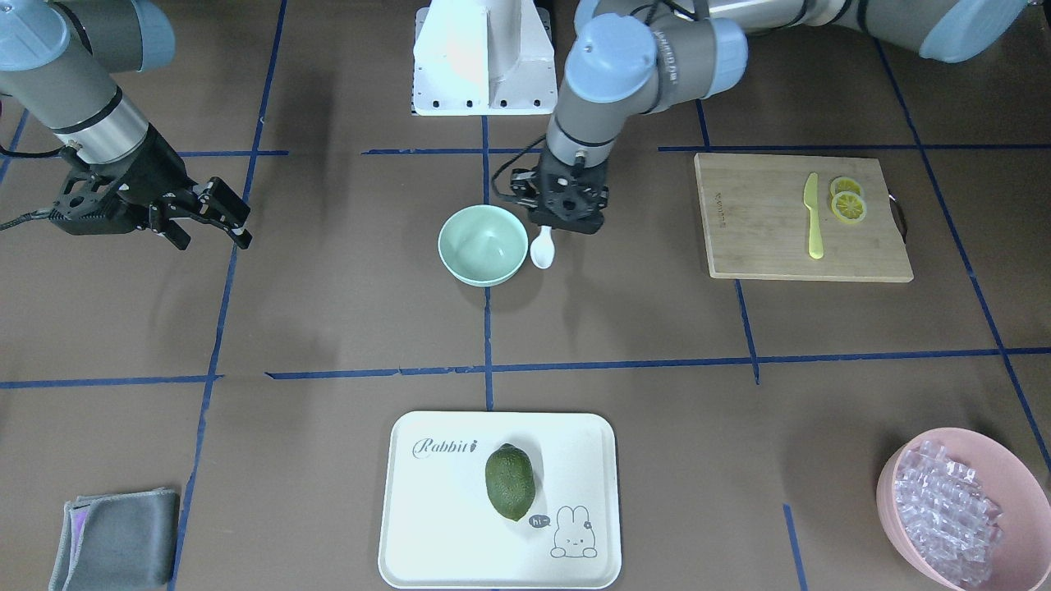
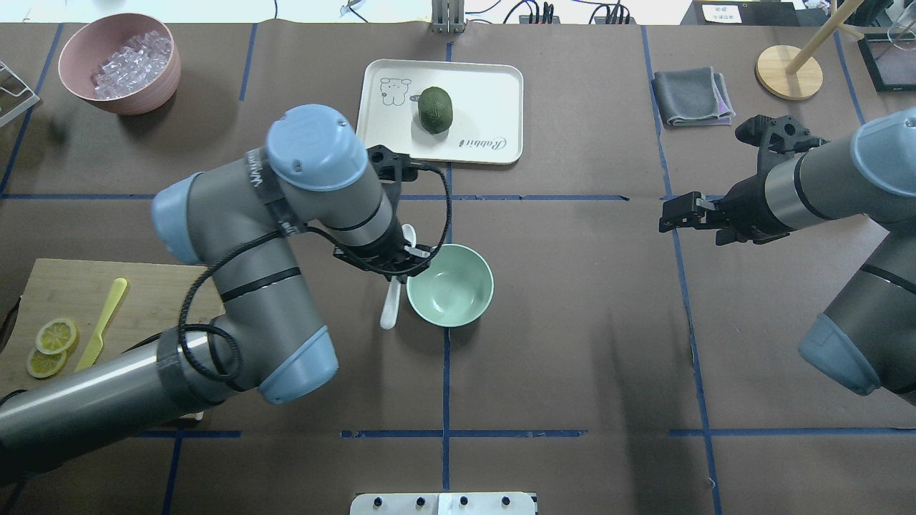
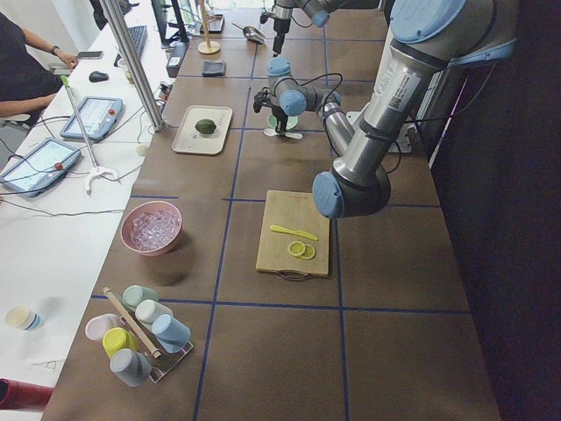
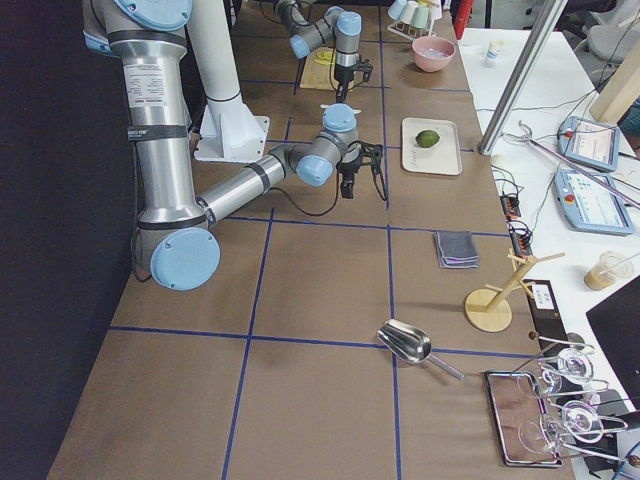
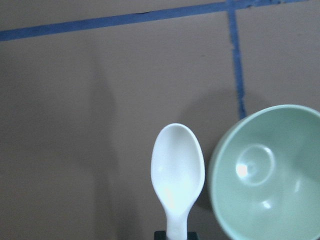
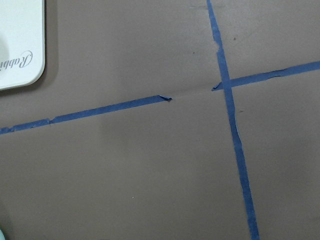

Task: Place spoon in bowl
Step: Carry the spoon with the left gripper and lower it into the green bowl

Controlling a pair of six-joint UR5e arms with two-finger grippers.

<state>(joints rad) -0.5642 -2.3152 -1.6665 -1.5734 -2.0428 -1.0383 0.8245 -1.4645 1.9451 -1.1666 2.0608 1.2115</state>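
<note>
The white plastic spoon (image 1: 542, 248) is held by its handle in my left gripper (image 1: 562, 217), which is shut on it. It sits right beside the mint-green bowl (image 1: 483, 245), on the side toward my left arm. In the overhead view the spoon (image 2: 390, 309) sticks out both sides of the left gripper (image 2: 398, 262), next to the bowl (image 2: 449, 285). The left wrist view shows the scoop (image 5: 177, 170) facing up beside the bowl's rim (image 5: 270, 175); the bowl is empty. My right gripper (image 1: 212, 238) is open and empty, far off to the side; it also shows in the overhead view (image 2: 667, 214).
A white tray (image 1: 427, 509) with a green fruit (image 1: 509, 482) lies across the table from the bowl. A wooden board (image 1: 764, 222) holds a yellow knife (image 1: 813, 217) and lemon slices (image 1: 848, 205). A pink bowl (image 1: 891, 484) of clear cubes and a grey cloth (image 1: 115, 542) sit at the far corners.
</note>
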